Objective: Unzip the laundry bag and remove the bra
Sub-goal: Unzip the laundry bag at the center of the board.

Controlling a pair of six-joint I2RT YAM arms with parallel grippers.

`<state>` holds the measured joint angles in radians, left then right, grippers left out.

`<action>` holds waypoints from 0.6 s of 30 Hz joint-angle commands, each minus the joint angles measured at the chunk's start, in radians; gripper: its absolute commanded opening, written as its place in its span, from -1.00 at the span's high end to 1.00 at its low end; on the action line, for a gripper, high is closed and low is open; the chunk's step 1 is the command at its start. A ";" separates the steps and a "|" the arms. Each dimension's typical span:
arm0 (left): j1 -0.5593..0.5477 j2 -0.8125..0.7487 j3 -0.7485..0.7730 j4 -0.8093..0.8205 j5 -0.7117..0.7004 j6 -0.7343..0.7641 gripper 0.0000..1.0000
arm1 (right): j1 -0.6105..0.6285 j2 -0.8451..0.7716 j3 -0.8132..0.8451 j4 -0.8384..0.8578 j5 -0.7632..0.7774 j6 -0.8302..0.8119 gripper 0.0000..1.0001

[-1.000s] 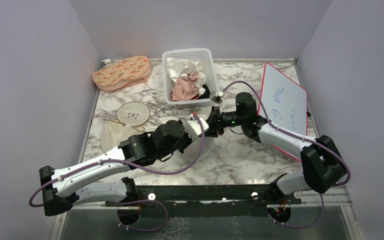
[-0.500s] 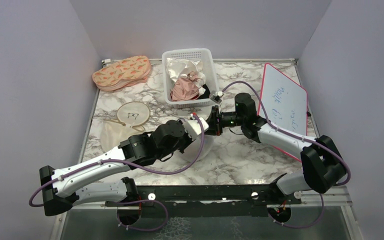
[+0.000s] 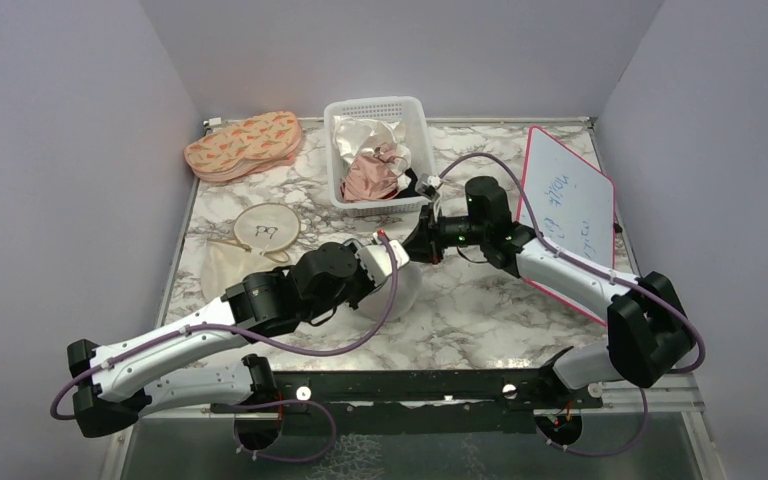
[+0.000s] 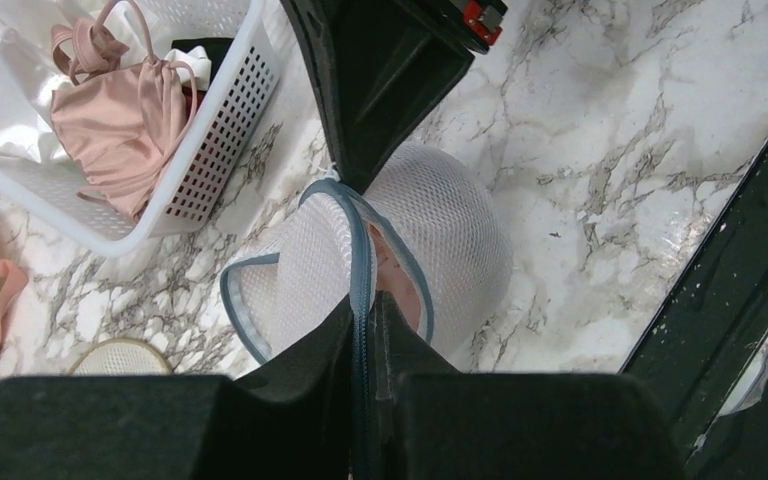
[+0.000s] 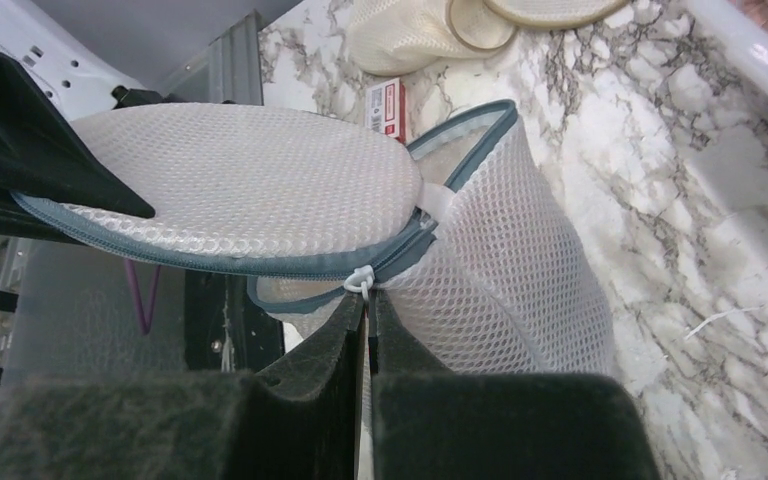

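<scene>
Soft, even light falls from above the laundry bag [image 4: 440,230], leaving its mesh bright and crisp. Only a faint shadow lies beside it on the marble table [image 4: 600,130]. Below the bag in my 2 wrist views, my left gripper [image 4: 363,310] and right gripper [image 5: 368,305] look dark and slightly blurred.

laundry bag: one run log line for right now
left claw: shut on zip rim | right claw: shut on zip pull | laundry bag: partly unzipped | bra: inside
</scene>
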<state>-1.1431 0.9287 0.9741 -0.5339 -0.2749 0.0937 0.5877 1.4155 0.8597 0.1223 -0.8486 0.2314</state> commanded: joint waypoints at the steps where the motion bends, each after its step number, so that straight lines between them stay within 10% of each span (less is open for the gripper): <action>1: -0.005 -0.043 0.048 -0.010 0.066 0.043 1.00 | -0.010 0.049 0.085 -0.112 0.055 -0.109 0.98; 12: -0.006 -0.075 0.102 -0.033 0.096 0.096 1.00 | -0.011 0.098 0.143 -0.175 0.041 -0.172 0.97; 18: -0.005 -0.026 0.135 -0.047 -0.002 0.003 1.00 | -0.011 0.097 0.171 -0.195 0.083 -0.080 0.60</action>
<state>-1.1431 0.8825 1.0420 -0.5903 -0.2272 0.1642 0.5869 1.5108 1.0050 -0.0319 -0.8452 0.1070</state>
